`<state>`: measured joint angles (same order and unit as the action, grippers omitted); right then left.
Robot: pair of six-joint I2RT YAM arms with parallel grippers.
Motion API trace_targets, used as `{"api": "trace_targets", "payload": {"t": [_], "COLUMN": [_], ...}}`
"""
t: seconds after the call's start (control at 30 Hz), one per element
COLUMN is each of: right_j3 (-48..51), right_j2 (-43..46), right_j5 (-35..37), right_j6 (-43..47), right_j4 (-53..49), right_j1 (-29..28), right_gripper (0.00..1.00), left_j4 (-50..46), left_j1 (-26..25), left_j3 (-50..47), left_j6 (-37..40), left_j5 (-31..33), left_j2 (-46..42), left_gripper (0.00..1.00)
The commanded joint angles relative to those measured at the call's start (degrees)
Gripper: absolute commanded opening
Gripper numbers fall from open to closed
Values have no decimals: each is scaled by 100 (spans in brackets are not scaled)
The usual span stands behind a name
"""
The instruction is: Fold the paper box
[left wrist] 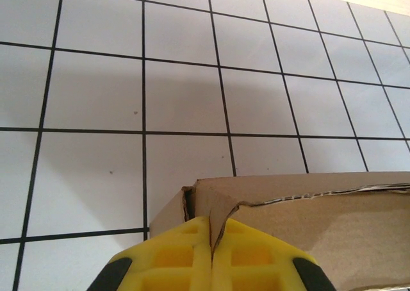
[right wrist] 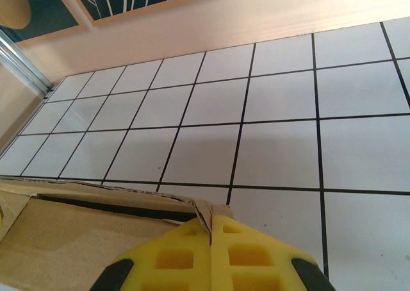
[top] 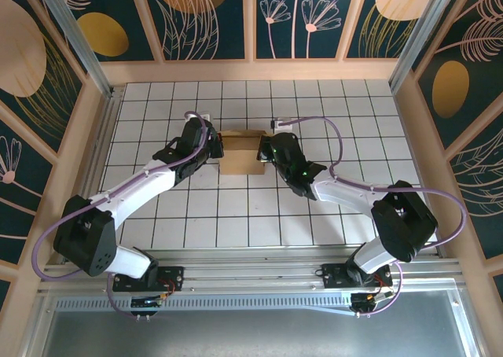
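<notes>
Left gripper [left wrist: 211, 236] and right gripper [right wrist: 211, 227] are both clamped tight, yellow fingers [left wrist: 173, 256] pressed together on opposite edges of the paper box [top: 241, 151] (plain brown cardboard). It sits midway out on the white tiled table [top: 330, 105] — patterned panels [top: 204, 19] beyond.

Table [top: 330, 211] was white, ruled by black lines into square tiles, with a pale wooden border [top: 251, 71] along the far side and both flanks. Brown cardboard box [top: 240, 154] sat on the tiles about mid-width, in the far half. Box cast a soft shadow on the tiles beside it.
</notes>
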<state>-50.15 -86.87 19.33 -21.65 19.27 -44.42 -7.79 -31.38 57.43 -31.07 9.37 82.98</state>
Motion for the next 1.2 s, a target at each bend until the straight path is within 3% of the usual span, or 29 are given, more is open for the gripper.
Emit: {"api": "trace_targets", "payload": {"t": [0.0, 0.2, 0.43, 0.67, 1.17], "right_j3": [190, 155, 138, 348, 305], "right_j2": [-163, -219, -227, -149, -204], "right_j5": [-181, -193, -42, 257, -96], "right_j6": [29, 38, 142, 538, -197], "right_j4": [-1189, -1219, -1346, -1418, -1291], "right_j1": [-84, -92, -118, -128, -210], "right_gripper": [0, 0, 0, 0, 0], "left_j4": [-1497, -1570, -1357, -1193, -250], "left_j1": [79, 79, 79, 188, 369], "left_j3": [-204, -203, -246, -496, -1269], "left_j6": [158, 307, 1231, 1736, 51], "left_j5": [790, 854, -276, -738, -1643], "left_j2": [304, 403, 416, 72, 138], "left_gripper": [1, 1, 1, 0, 5]}}
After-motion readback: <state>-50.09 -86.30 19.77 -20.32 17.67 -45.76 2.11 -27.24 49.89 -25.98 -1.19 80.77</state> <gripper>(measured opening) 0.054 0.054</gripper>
